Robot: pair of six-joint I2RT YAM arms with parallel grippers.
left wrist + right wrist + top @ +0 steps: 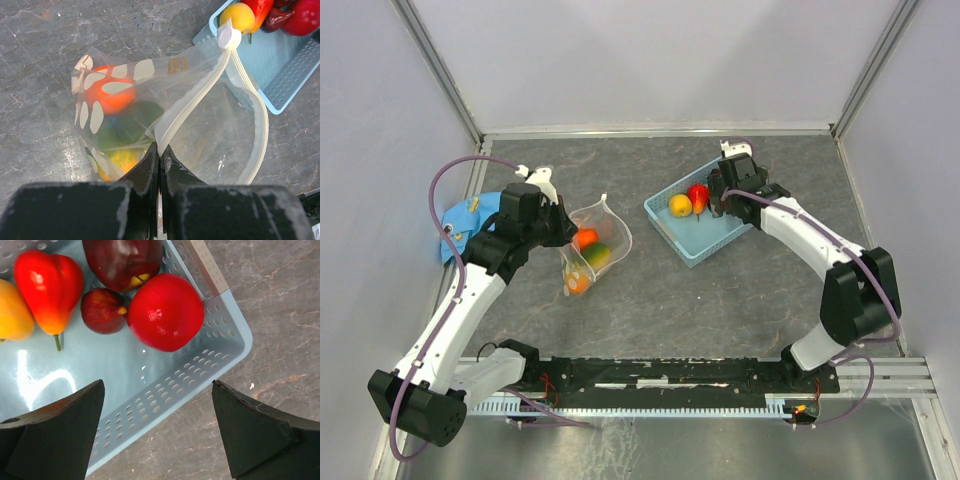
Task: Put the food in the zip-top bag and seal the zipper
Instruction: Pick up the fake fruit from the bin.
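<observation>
The clear zip-top bag (595, 240) lies left of centre with its mouth wide. Inside it sit an orange fruit (107, 92), a green piece (131, 124) and a yellow-orange piece (122, 160). Its zipper (200, 92) runs as a whitish strip to a white slider (228, 36). My left gripper (160, 150) is shut on the bag's mouth edge. The rest of the food lies in the blue basket (165, 410): a red round fruit (165, 312), a red pepper (47, 285), a small maroon fruit (102, 310), a dark maroon apple (122, 260) and a yellow piece (12, 310). My right gripper (157, 390) hangs open over the basket's corner, holding nothing.
A blue patterned cloth (470, 215) lies at the table's left edge behind the left arm. The basket (705, 240) stands right of the bag, its corner close to the bag's slider. Pale enclosure walls ring the dark table.
</observation>
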